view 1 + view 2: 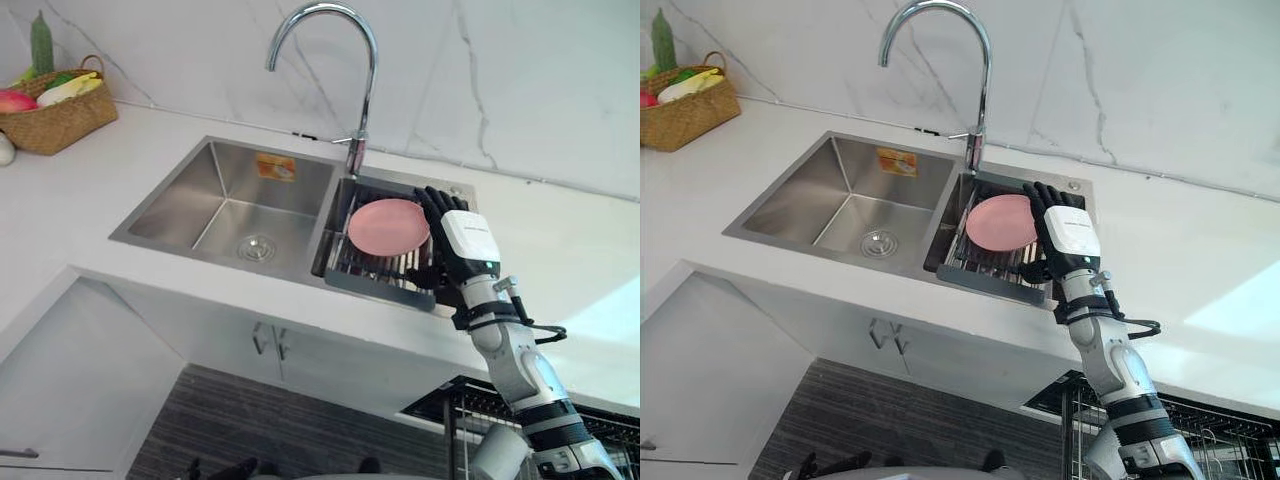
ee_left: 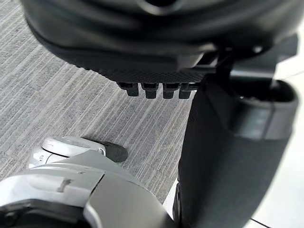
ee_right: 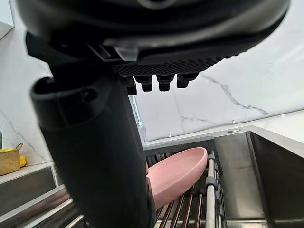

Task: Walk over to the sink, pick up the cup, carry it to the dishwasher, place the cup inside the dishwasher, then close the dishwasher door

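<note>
A shallow pink dish (image 1: 385,225) lies on the dark wire rack (image 1: 372,272) in the right basin of the steel sink (image 1: 225,195). My right hand (image 1: 465,245) hovers at the dish's right edge, fingers straight and pointing toward the back wall. In the right wrist view the thumb (image 3: 95,156) stands right beside the pink dish (image 3: 183,171), and I cannot tell whether it touches. No cup is distinguishable; the hand hides part of the rack. My left hand (image 2: 142,38) hangs relaxed over the grey floor.
A tall chrome faucet (image 1: 358,90) arches over the divider between the basins. A woven basket (image 1: 55,110) of vegetables sits at the counter's far left. An open dishwasher's wire rack (image 1: 1225,430) shows low at the right, below the counter edge.
</note>
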You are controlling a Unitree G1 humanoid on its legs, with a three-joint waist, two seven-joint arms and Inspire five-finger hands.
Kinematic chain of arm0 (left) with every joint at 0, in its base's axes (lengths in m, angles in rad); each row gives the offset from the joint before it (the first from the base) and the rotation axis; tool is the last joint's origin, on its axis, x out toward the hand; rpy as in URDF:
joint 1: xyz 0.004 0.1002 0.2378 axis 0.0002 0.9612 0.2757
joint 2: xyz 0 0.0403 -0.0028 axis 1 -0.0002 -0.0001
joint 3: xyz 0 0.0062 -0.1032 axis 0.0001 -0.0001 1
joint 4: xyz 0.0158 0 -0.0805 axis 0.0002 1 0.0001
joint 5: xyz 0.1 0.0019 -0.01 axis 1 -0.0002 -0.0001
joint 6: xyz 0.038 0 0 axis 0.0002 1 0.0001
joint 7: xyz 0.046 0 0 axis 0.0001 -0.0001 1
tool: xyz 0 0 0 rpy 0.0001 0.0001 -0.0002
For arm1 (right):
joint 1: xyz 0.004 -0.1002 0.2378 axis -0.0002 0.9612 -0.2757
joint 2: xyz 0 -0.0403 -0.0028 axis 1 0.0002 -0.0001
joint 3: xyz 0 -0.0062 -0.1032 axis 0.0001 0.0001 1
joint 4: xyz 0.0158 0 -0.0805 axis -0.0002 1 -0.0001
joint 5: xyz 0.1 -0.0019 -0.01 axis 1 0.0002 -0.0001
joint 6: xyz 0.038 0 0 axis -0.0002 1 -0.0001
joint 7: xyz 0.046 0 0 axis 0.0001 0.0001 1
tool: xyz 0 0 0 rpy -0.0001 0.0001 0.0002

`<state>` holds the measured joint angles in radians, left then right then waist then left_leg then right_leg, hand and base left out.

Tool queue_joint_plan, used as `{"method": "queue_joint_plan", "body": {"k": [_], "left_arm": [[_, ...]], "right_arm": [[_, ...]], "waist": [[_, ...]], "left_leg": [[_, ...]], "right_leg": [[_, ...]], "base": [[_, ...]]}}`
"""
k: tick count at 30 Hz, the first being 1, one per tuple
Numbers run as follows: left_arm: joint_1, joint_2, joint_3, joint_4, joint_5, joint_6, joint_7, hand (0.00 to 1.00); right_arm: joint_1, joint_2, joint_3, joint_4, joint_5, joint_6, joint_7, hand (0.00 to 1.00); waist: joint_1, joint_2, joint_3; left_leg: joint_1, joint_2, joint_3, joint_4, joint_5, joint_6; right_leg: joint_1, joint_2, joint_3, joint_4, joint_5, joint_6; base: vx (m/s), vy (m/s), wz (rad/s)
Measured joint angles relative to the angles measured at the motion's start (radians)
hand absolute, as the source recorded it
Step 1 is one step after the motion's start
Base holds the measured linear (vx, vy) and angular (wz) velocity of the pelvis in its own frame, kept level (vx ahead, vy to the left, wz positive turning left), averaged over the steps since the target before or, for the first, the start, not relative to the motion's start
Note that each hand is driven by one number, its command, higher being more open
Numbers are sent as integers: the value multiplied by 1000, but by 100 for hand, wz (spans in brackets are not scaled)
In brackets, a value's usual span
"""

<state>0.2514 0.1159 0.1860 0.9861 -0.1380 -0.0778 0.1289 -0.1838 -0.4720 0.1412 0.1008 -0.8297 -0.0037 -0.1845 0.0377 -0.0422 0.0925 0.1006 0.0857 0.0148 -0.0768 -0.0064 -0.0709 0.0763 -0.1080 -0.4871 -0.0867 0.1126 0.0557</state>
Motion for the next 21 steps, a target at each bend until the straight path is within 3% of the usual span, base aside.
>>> {"method": "queue_joint_plan", "body": {"k": [21], "left_arm": [[-3, 7, -34, -20, 4, 8, -1, 100]], "right_arm": [[-192, -6, 84, 291, -161, 25, 5, 100]], "waist": [[27, 0, 0]], "left_leg": [[-13, -8, -42, -8, 18, -1]], "right_leg": [[6, -8, -38, 0, -1, 0]], "base": [[-4, 10, 5]]}}
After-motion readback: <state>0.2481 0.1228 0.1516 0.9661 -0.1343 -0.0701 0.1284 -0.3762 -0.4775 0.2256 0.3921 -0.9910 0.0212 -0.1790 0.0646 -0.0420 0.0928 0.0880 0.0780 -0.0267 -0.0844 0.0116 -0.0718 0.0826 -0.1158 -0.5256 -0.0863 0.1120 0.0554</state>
